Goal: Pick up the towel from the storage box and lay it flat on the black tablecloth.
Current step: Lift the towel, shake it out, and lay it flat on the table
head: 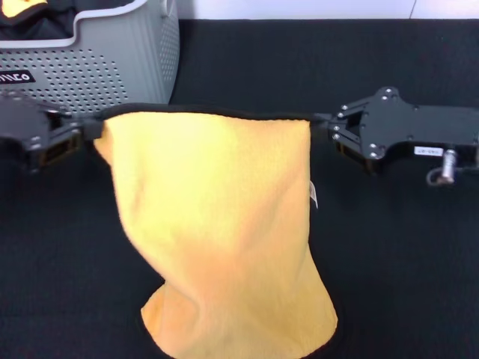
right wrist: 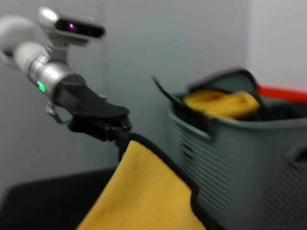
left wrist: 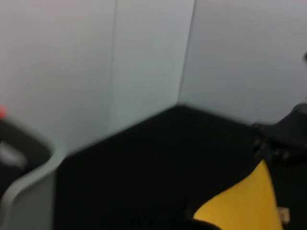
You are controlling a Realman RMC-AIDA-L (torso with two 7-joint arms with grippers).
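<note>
Hanging between the two grippers in the head view, the towel (head: 217, 232) was stretched by its black-edged upper hem, the left gripper (head: 84, 129) clamped on one top corner and the right gripper (head: 323, 127) clamped on the other. The cloth sagged below them and its lower end lay on the tablecloth (head: 404, 262), with a small white tag (head: 313, 194) showing along the edge nearer the right gripper. The box (head: 105, 60) stood behind the left gripper, apart from the towel, with more orange cloth (head: 19, 9) inside it. In the left wrist view, a yellow part of the towel (left wrist: 244, 206) reached toward the right gripper (left wrist: 280, 139) far across the tablecloth (left wrist: 144, 163), and the grey rim of the box (left wrist: 29, 187) showed at one side. In the right wrist view, the towel (right wrist: 139, 191) rose to the left gripper (right wrist: 120, 136), pinched shut on its corner, while the box (right wrist: 240, 163) beside it held yellow cloth (right wrist: 220, 103).
</note>
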